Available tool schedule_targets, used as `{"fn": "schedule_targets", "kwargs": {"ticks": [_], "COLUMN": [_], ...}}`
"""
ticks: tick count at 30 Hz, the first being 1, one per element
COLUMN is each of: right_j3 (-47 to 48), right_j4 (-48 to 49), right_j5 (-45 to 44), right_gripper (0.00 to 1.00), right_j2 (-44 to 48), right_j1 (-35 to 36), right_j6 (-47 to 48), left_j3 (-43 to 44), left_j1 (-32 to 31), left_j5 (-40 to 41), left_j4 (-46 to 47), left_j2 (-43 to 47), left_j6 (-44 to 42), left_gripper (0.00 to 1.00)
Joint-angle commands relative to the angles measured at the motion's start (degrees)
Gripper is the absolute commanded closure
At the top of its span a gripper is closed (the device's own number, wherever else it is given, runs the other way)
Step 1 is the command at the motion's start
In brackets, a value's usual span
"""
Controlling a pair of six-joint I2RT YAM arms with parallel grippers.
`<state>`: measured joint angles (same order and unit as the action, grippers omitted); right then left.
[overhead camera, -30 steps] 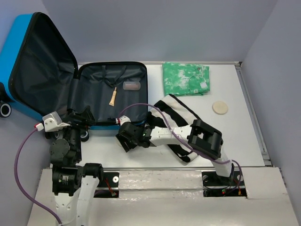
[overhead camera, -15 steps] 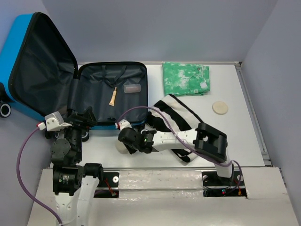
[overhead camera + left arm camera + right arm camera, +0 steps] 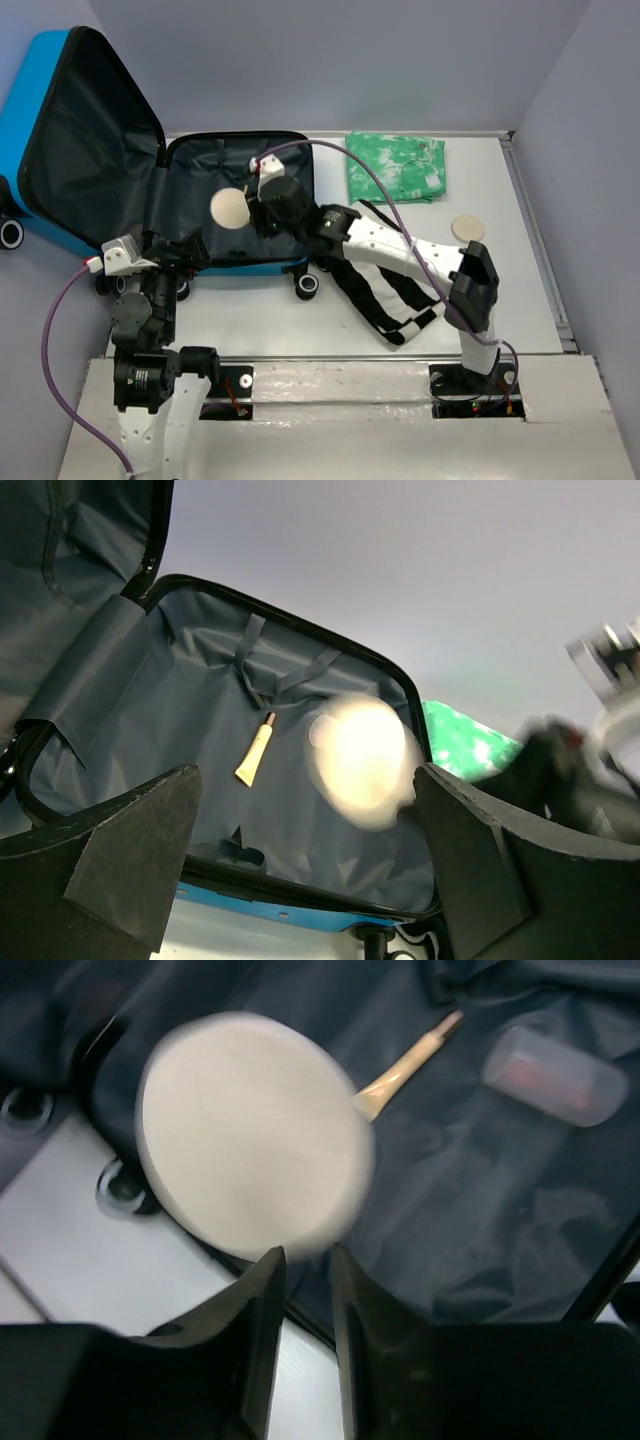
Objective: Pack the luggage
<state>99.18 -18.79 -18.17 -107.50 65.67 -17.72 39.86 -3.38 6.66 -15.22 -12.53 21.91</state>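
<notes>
The luggage [image 3: 60, 120] is a bright-blue suitcase lying open at the back left, its lid up and its black lining [image 3: 190, 190] showing. My right gripper [image 3: 258, 207] [image 3: 307, 1252] hangs over the lined half with its jaws a narrow gap apart and nothing between them. A blurred cream round disc [image 3: 229, 208] [image 3: 250, 1135] [image 3: 362, 760] is just past its fingertips, face-on and gripped by nothing. My left gripper [image 3: 178, 250] [image 3: 305, 780] stands wide open and empty at the suitcase's near edge.
A cream tube [image 3: 405, 1065] [image 3: 255, 753] and a small clear container [image 3: 555, 1075] lie on the lining. On the table are a folded green cloth [image 3: 394, 167], a second cream disc [image 3: 467, 229] and a black-and-white striped garment [image 3: 390, 295].
My right arm has swung from the table's front up over the open suitcase, bringing the cream disc along. Its jaws closed, then parted slightly. The left arm has not moved.
</notes>
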Motion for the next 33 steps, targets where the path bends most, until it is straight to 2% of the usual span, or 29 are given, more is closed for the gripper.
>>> {"fn": "schedule_targets", "kwargs": {"ticks": [1, 2, 3, 5, 9, 10, 13, 14, 17, 18, 19, 22, 24, 30, 32, 33], "right_j3": [16.87, 17.54, 16.59, 8.99, -5.54, -13.23, -25.22, -32.74, -45.97, -48.44, -51.86, -53.21, -51.28, -43.73, -41.18, -39.86], "right_j4": [-8.08, -10.28, -10.31, -8.91, -3.81, -3.28, -3.27, -3.10, 0.49, 1.90, 4.09, 5.95, 6.39, 6.48, 6.13, 6.04], "right_j5": [8.32, 7.46, 7.02, 6.31, 0.80, -1.66, -5.37, -4.95, -2.40, -1.44, 0.75, 4.97, 8.66, 8.51, 8.59, 8.94], "right_gripper": [0.17, 0.03, 0.00, 0.00, 0.05, 0.06, 0.08, 0.08, 0.08, 0.12, 0.13, 0.17, 0.18, 0.21, 0.25, 0.30], "right_j2": [-9.72, -11.13, -10.28, -6.77, 7.01, 12.79, 20.99, 26.15, 34.78, 36.12, 36.92, 35.53, 31.32, 19.63, 14.62, 11.21], "right_j1": [-8.80, -9.85, -9.86, -11.87, -18.63, -23.09, -33.55, -42.20, -53.94, -60.59, -63.70, -72.92, -75.59, -76.74, -76.74, -76.74], "right_j6": [2.68, 2.86, 3.04, 2.43, -1.70, -2.84, -8.72, -11.35, -12.78, -13.04, -13.22, -14.01, -14.36, -13.40, -13.40, -13.49], "left_j3": [-0.04, -0.04, -0.13, -0.22, -0.39, -0.48, -0.66, -0.74, -0.74, -0.74, -0.83, -0.83, -0.83, -0.83, -0.74, -0.74], "left_j1": [-0.05, -0.14, -0.23, -0.49, -0.75, -0.84, -1.72, -1.89, -2.60, -2.77, -3.04, -3.65, -3.92, -4.36, -4.45, -4.45], "left_j5": [-1.12, -1.12, -1.21, -1.47, -2.70, -2.87, -3.31, -3.40, -3.58, -3.75, -3.84, -3.93, -3.67, -3.58, -3.58, -3.58], "left_j4": [3.18, 3.18, 3.27, 3.44, 3.97, 4.06, 4.32, 4.41, 4.59, 4.68, 4.76, 4.76, 4.59, 4.41, 4.50, 4.50], "left_j2": [0.32, 0.41, 0.67, 1.02, 1.81, 2.16, 2.69, 3.13, 3.74, 3.92, 4.10, 4.27, 4.36, 4.54, 4.62, 4.54], "left_j6": [-0.99, -0.91, -0.99, -1.08, -1.17, -1.17, -1.26, -1.34, -1.43, -1.35, -1.43, -1.52, -1.52, -1.61, -1.61, -1.61], "left_gripper": [0.01, 0.01, 0.01, 0.01, 0.01, 0.01, 0.01, 0.01, 0.01, 0.01, 0.01, 0.01, 0.01, 0.01, 0.01, 0.01]}}
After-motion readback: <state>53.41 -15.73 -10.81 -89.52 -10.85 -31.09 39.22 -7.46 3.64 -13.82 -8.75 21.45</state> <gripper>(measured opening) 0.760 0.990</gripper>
